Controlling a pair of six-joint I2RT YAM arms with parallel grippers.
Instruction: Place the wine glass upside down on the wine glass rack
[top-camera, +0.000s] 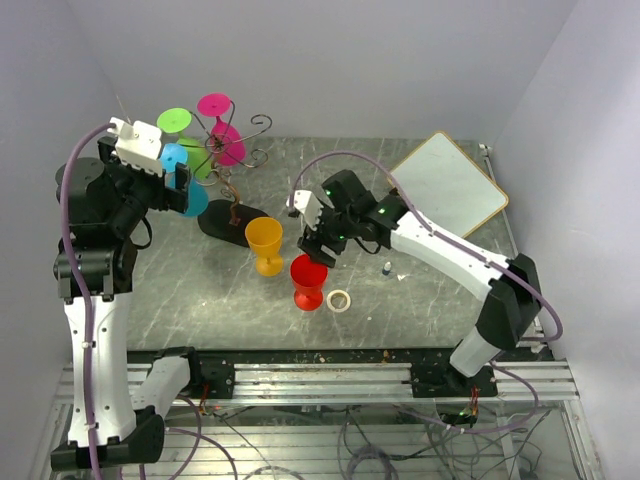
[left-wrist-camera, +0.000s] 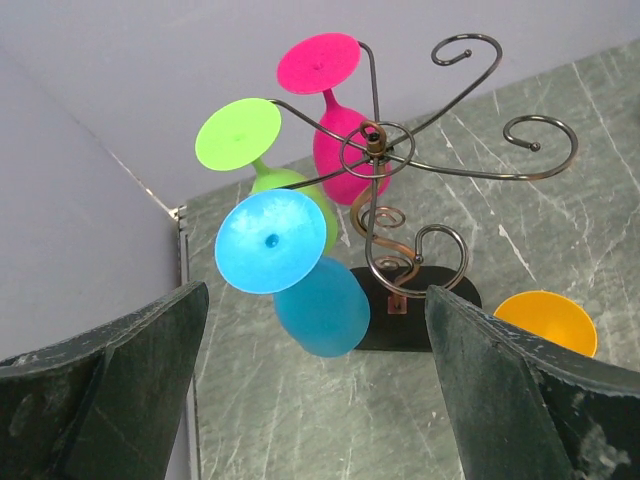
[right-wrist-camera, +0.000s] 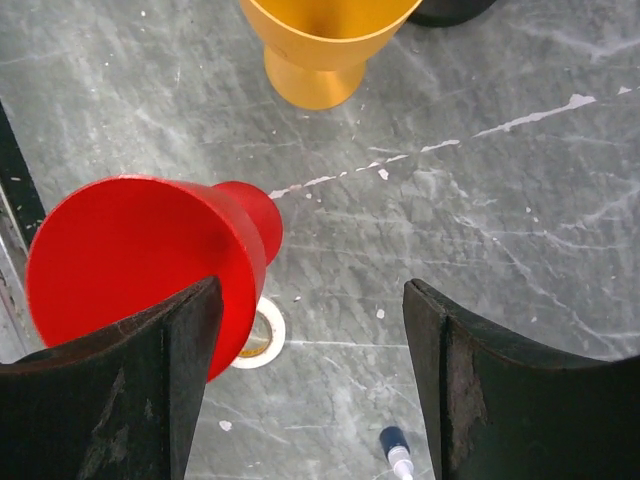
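Now blue wine glass (left-wrist-camera: 320, 315) upside down on the wine glass rack (left-wrist-camera: 380, 335).

Top camera looks down; close wrist cameras share the orange glass (top-camera: 264, 238).

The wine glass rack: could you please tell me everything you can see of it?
The wine glass rack is a thin dark wire tree: curled arms spread from a hub atop a twisted stem on a black oval base, upright on the table. A pink glass, a green glass and a blue glass hang upside down from three arms; others are free.
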